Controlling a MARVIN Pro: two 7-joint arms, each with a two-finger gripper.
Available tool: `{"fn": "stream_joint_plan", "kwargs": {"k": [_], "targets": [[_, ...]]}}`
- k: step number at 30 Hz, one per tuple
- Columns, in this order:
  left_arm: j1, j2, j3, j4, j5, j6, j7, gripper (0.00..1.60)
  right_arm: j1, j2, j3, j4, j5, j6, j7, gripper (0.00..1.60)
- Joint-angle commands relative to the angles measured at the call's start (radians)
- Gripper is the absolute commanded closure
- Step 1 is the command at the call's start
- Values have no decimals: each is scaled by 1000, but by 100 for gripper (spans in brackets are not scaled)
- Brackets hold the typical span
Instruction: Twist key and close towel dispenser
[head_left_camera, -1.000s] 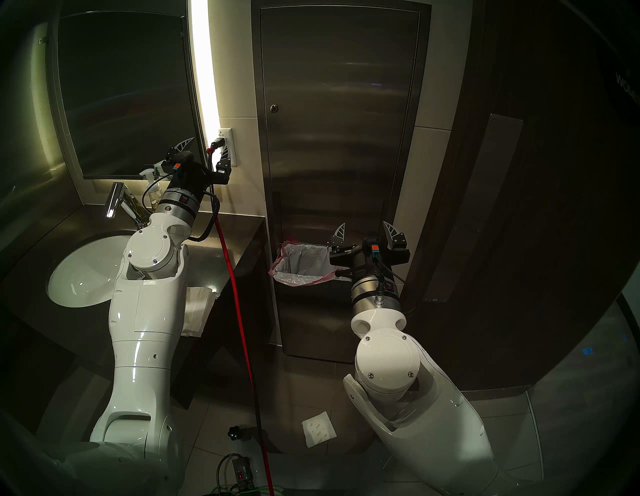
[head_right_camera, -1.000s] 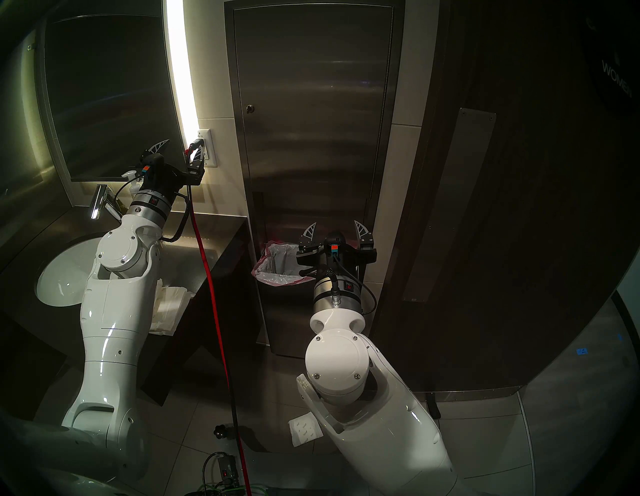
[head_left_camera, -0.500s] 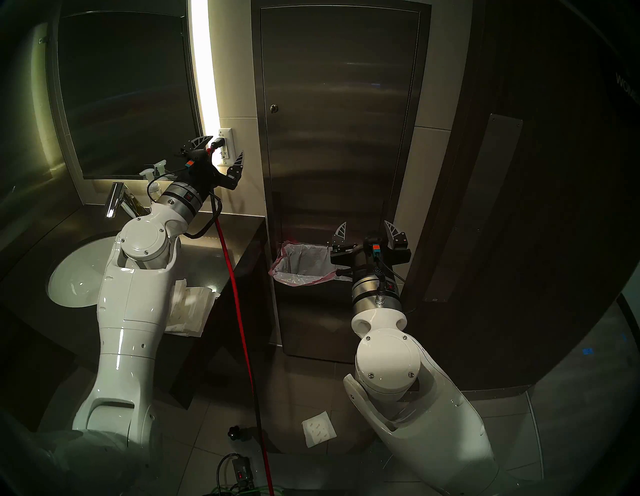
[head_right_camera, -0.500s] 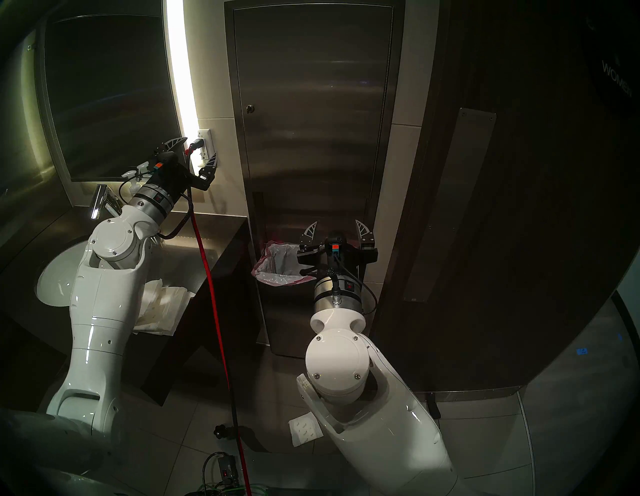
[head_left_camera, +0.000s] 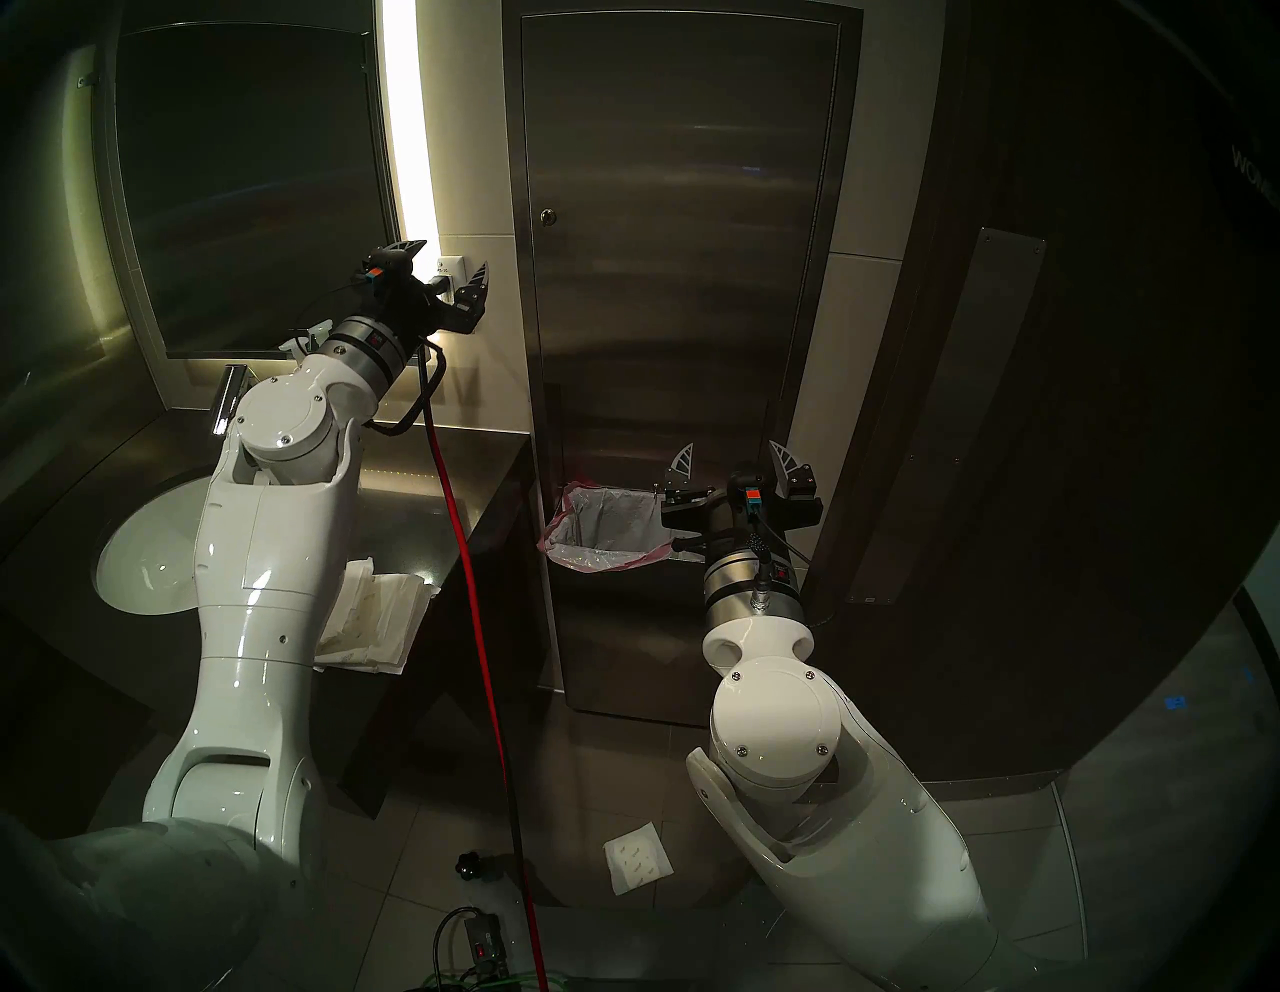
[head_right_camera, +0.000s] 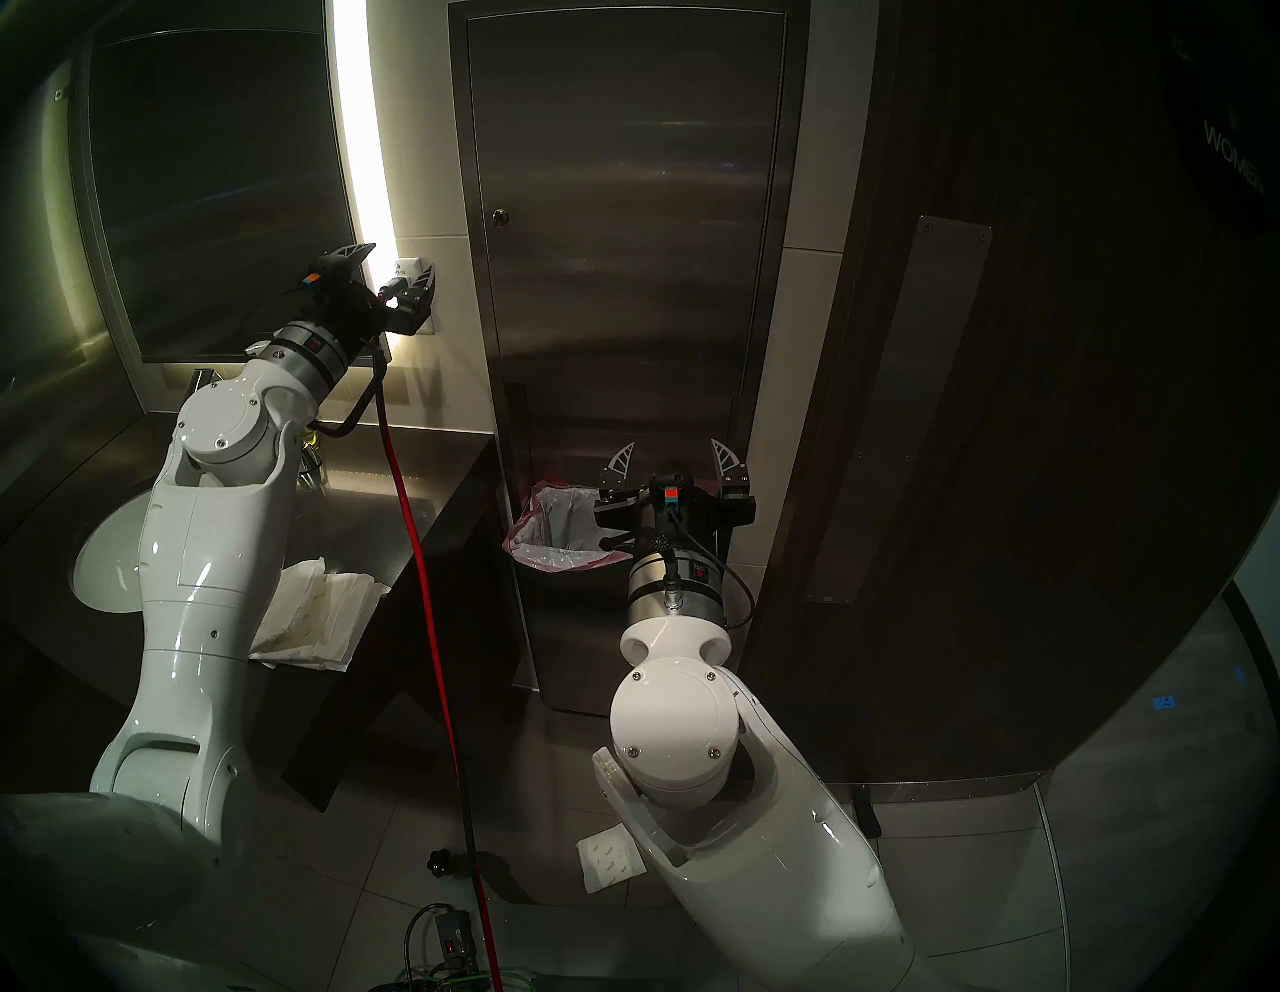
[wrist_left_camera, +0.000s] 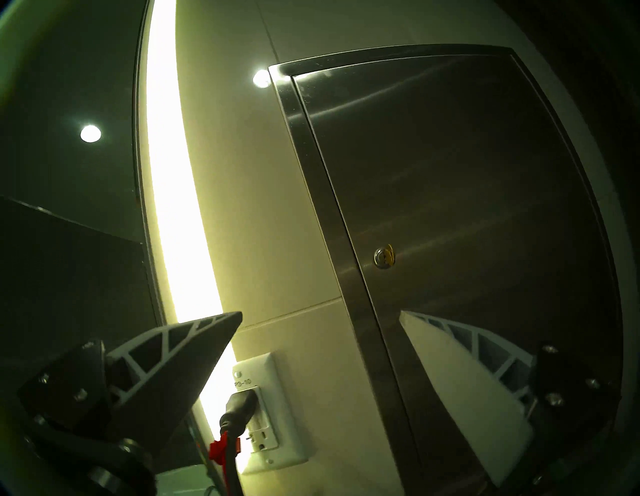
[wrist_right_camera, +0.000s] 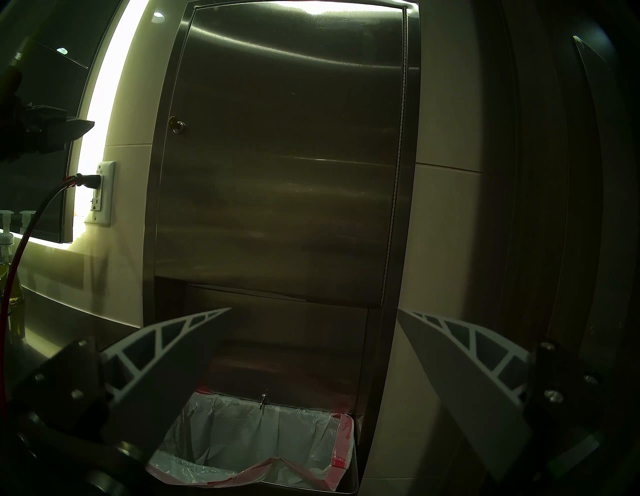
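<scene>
Glossy white arm shells (head_left_camera: 256, 623) — round screwed joint caps, silver wrist bands, black cables, dark white-ribbed jaws.

The tall, narrow brushed stainless-steel towel dispenser (head_left_camera: 682, 277) fills the centre of the head views, its long door lying flush in the frame. The small brass-yellow key (wrist_left_camera: 390, 252) sits in the round silver lock (wrist_left_camera: 383, 258) near the door's left edge.

Paper towels (head_left_camera: 374, 620) (folded) on counter (head_left_camera: 443, 485).
</scene>
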Motion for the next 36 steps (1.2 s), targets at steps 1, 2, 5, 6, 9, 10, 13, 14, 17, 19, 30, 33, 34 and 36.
{"fn": "stream_joint_plan", "kwargs": {"k": [1, 2, 5, 6, 9, 10, 13, 14, 17, 19, 30, 33, 34, 36], "targets": [[-115, -63, 33, 22, -59, 65, 7, 0, 9, -2, -3, -14, -5, -3, 0, 0], [-116, -72, 34, 21, -76, 73, 3, 0, 9, -2, -3, -14, -5, -3, 0, 0], [-156, -80, 47, 51, -88, 93, -1, 0, 9, -2, -3, -14, -5, -3, 0, 0], [-156, -80, 47, 51, -88, 93, -1, 0, 9, -2, -3, -14, -5, -3, 0, 0], [-184, -90, 57, 63, -100, 106, 3, 0, 9, -2, -3, -14, -5, -3, 0, 0], [-184, -90, 57, 63, -100, 106, 3, 0, 9, -2, -3, -14, -5, -3, 0, 0], [-211, -95, 65, 86, -106, 112, 0, 0, 9, -2, -3, -14, -5, -3, -1, 0], [-206, -97, 65, 82, -109, 113, 2, 0, 9, -2, -4, -14, -5, -3, -1, 0], [-244, -98, 71, 124, -116, 113, -9, 0, 9, -2, -4, -14, -5, -3, -1, 0], [-256, -94, 74, 144, -126, 91, -34, 0, 9, -2, -4, -14, -5, -3, -1, 0], [-349, -113, 96, 339, -136, 16, -74, 0, 9, -1, -5, -15, -6, -3, -2, 0], [-374, -117, 98, 385, -138, -2, -79, 0, 9, -1, -5, -15, -6, -3, -2, 0], [-373, -118, 97, 388, -138, -7, -79, 0, 9, -1, -5, -15, -6, -3, -2, 0], [-392, -121, 99, 423, -141, -26, -89, 0, 9, -1, -5, -15, -6, -3, -2, 0]]}}
